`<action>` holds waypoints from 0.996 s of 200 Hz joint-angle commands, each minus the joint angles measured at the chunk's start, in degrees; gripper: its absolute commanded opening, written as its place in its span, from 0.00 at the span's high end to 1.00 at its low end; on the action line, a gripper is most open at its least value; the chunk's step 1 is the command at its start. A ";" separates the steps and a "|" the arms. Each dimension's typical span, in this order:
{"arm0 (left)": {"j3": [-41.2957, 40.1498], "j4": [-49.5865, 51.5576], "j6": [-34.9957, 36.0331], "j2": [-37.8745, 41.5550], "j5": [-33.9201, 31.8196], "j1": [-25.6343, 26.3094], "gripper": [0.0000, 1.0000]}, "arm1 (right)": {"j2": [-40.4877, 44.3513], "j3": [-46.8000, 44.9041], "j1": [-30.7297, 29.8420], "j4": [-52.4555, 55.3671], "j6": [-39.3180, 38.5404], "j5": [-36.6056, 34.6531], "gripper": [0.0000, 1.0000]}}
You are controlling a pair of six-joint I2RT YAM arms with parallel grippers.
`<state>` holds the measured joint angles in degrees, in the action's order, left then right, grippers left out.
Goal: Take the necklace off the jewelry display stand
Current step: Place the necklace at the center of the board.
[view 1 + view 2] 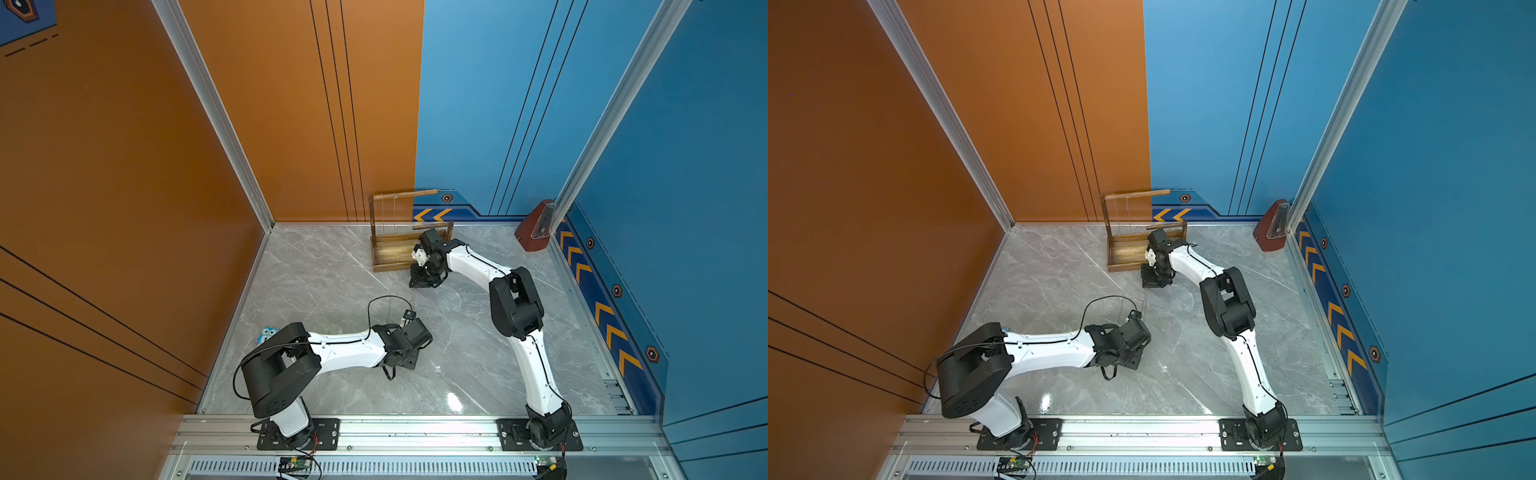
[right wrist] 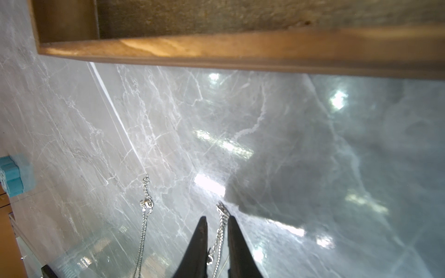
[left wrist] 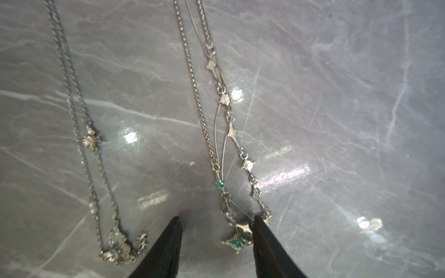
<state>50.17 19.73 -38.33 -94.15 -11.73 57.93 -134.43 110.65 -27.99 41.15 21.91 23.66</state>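
jewelry display stand (image 1: 390, 254) blocking rear, necklaces (image 3: 225, 98) strewn mid-table, marble tabletop (image 1: 457, 374) seemingly open nearside

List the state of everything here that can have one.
jewelry display stand, upright, a thin chain hanging from its long crossbar.
teal-pendant necklace, off the stand, flat on the table.
flower-charm necklace, off the stand, flat on the table.
left gripper, open, fingers either side of the pendant.
right gripper, slightly open, a chain end lying between its fingers.
metronome, upright in the back corner.
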 commanded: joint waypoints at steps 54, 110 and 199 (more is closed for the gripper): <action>2.16 2.69 2.29 2.72 1.27 -2.18 0.43 | 4.09 1.98 0.30 0.86 1.96 2.39 0.79; 3.58 2.69 3.20 5.20 2.18 -2.90 0.41 | 11.89 0.08 -0.49 -0.84 3.61 5.12 0.79; 2.93 2.95 4.99 17.41 2.09 -7.40 0.01 | 47.99 -37.51 7.26 -25.59 13.81 -7.41 0.69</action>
<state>53.01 21.08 -34.11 -79.24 -10.44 52.51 -94.50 83.66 -23.90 24.99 30.92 22.39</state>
